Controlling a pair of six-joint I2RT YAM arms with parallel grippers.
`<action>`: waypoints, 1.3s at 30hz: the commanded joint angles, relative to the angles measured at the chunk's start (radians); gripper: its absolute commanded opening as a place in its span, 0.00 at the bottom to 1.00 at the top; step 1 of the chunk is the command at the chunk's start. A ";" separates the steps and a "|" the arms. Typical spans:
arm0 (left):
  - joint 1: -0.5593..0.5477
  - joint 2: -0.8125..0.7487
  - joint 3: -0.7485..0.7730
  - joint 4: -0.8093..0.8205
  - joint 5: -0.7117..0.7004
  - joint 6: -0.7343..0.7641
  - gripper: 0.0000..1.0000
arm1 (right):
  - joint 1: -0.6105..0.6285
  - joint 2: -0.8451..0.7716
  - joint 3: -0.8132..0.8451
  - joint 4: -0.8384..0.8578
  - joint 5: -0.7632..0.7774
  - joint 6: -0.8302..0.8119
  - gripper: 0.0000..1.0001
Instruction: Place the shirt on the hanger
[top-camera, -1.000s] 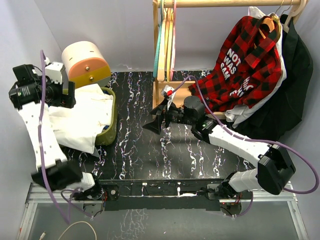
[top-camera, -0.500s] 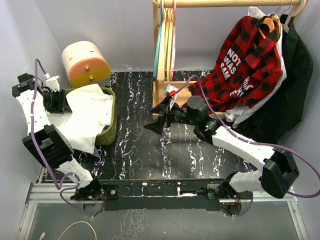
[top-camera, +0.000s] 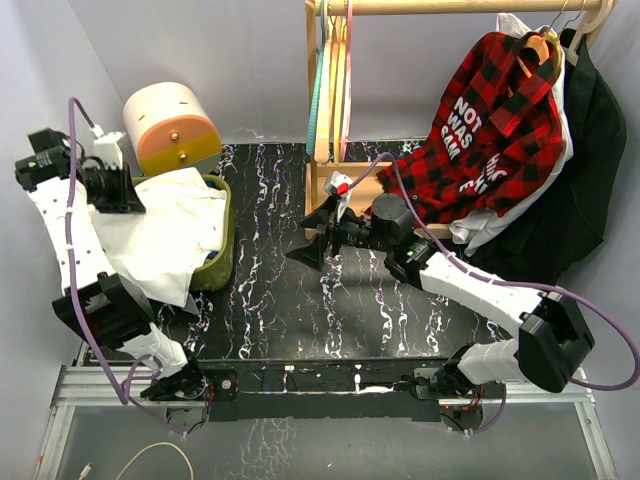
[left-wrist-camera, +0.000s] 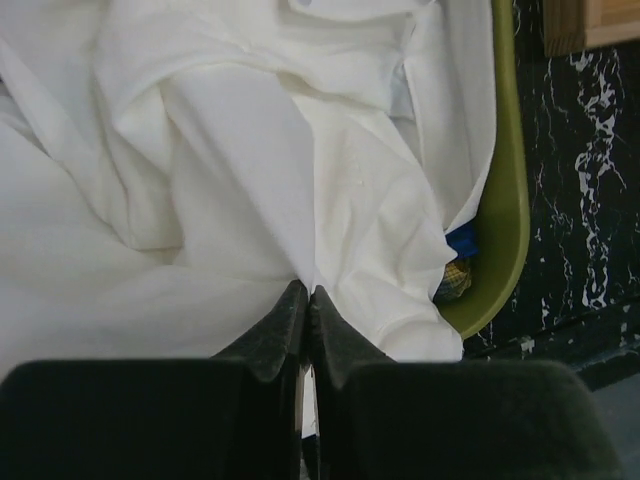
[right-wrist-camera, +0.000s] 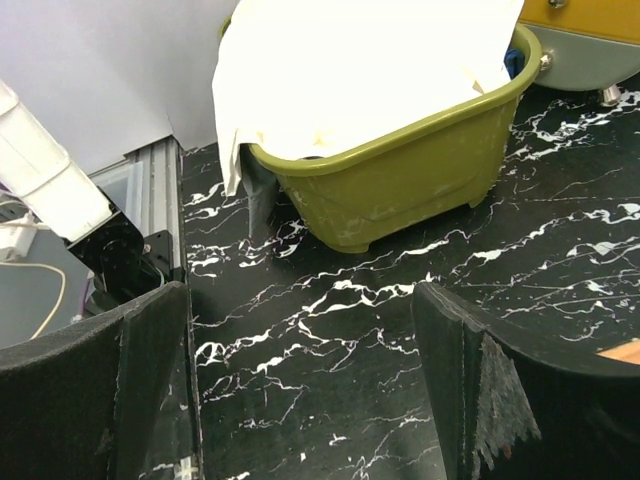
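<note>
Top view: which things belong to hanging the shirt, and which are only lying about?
Job: white shirt, pink hanger, left gripper shut on the shirt, open right gripper.
Lying about: green basket, red plaid shirt, black garment, teal hanger, cream-and-yellow box.

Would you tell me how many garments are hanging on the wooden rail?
3: a red plaid shirt in front, a white garment beneath it, a black garment at the far right. Others may be hidden behind.
</note>
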 joint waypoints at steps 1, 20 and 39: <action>-0.006 -0.128 0.231 -0.094 0.065 -0.001 0.00 | 0.031 0.065 0.090 0.093 -0.003 0.014 0.98; -0.008 -0.442 0.228 0.053 0.163 0.023 0.00 | 0.209 0.645 0.628 0.427 -0.015 0.032 0.98; -0.022 -0.431 0.325 0.087 0.224 -0.067 0.00 | 0.229 0.815 0.948 0.160 0.015 -0.031 0.08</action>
